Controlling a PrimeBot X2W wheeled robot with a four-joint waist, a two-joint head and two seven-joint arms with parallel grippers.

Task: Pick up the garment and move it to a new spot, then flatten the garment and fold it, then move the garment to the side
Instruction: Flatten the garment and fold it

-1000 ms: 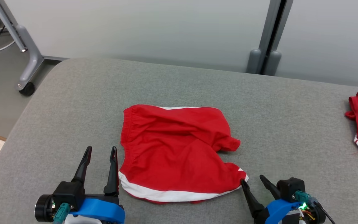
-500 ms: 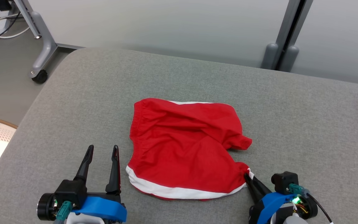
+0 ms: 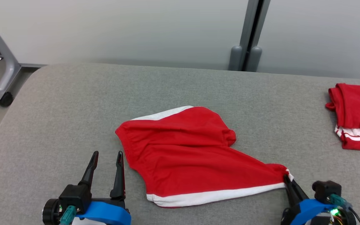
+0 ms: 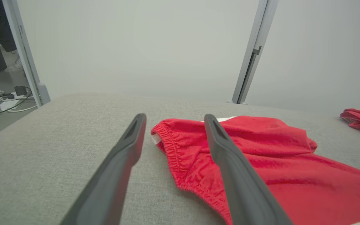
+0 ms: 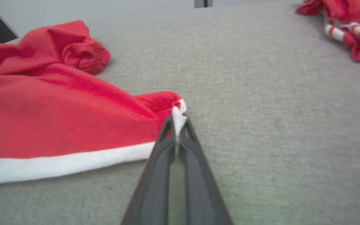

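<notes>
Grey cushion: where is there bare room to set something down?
Bare: the far strip between shorts and wall, and the gap between shorts and the other red garment. Crowded: the near edge, where left end effector and right end effector flank the shorts.

the head view looks forward and down from high over the grey fabric-covered table (image 3: 58, 103), pale wall (image 3: 120, 28) behind. the left wrist view sits low, facing that wall along the left gripper (image 4: 174, 118). the right wrist view, along the right gripper (image 5: 176, 120), skims closer. all share the crumpled red cloth shorts with white trim (image 3: 183, 150).
</notes>
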